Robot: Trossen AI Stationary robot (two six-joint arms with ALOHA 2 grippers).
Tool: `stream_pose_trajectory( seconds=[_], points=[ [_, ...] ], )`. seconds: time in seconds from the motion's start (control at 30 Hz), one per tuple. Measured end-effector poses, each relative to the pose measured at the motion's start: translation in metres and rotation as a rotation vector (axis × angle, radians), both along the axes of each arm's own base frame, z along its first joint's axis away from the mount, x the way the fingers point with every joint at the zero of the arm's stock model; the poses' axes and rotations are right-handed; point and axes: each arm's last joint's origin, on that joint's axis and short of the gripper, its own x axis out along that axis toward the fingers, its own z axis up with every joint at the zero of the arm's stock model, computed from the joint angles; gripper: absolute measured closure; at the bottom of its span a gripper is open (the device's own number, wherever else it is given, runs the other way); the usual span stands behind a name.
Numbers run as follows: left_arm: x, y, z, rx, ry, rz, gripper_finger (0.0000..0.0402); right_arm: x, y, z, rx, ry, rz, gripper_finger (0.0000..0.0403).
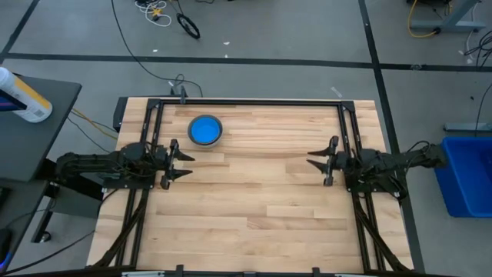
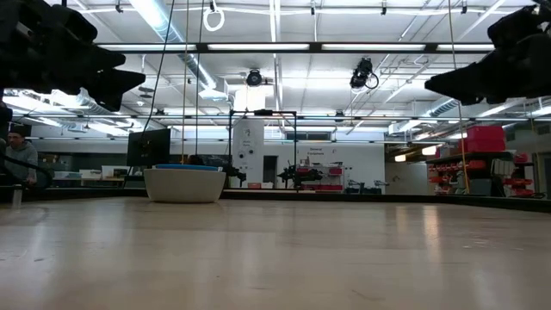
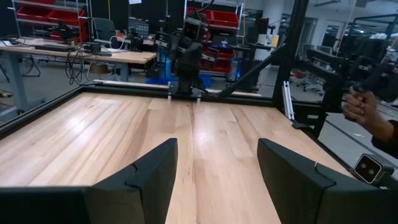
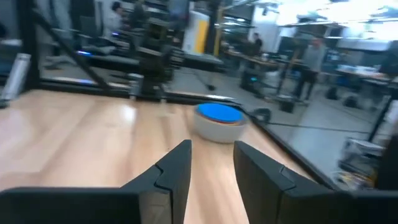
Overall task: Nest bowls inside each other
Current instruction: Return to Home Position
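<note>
A stack of bowls [image 1: 205,130] stands on the wooden table toward its far left. The outer one is grey-white, and a bright blue one sits inside it. The stack also shows in the low view [image 2: 185,184] and in the right wrist view [image 4: 217,121]. How many bowls it holds cannot be told. My left gripper [image 1: 191,166] hovers open at the table's left edge, near of the stack, pointing level toward the right [image 3: 217,162]. My right gripper [image 1: 310,158] hovers at the right edge, pointing left. Its fingers [image 4: 212,155] stand somewhat apart with nothing between them.
A black frame [image 1: 246,102] runs along the table's far edge and both sides. A blue bin [image 1: 465,173] stands off the table's right side, and a white bottle [image 1: 23,96] lies on a dark side table at the left. A person's hand [image 3: 364,109] shows beyond the frame.
</note>
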Motion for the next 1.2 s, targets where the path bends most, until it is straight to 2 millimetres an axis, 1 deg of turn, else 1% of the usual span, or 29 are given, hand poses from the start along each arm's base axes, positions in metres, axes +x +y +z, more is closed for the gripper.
stream_pose_trajectory(
  seconds=[0.2,0.33,0.5,0.6,0.7,0.83,0.97,1.2],
  points=[
    [0.000,0.000,0.000,0.000,-0.002,0.000,0.0171,0.001,-0.008,0.002,-0.017,-0.022,0.025,0.0277],
    [0.000,0.000,0.000,0.000,-0.002,-0.001,0.0171,0.001,-0.013,0.000,0.024,-0.005,0.043,0.0278],
    [0.000,0.000,0.000,-0.005,-0.002,-0.001,0.0171,0.002,-0.011,-0.002,0.054,0.014,0.242,0.0273],
    [0.000,0.000,0.000,-0.007,-0.001,-0.001,0.0171,0.001,-0.009,-0.002,0.055,0.017,0.299,0.0270],
    [0.000,0.000,0.000,-0.013,0.000,-0.001,0.0171,0.001,-0.009,-0.005,0.083,0.045,0.294,0.0268],
    [0.000,0.000,0.000,-0.017,0.001,-0.001,0.0171,0.001,-0.010,-0.009,0.162,0.085,0.260,0.0269],
    [0.000,0.000,0.000,-0.024,0.003,-0.001,0.0171,0.001,-0.009,-0.009,0.153,0.082,0.232,0.0273],
    [0.000,0.000,0.000,-0.012,0.005,0.002,0.0171,0.001,-0.008,-0.007,0.102,0.070,0.234,0.0272]
  ],
)
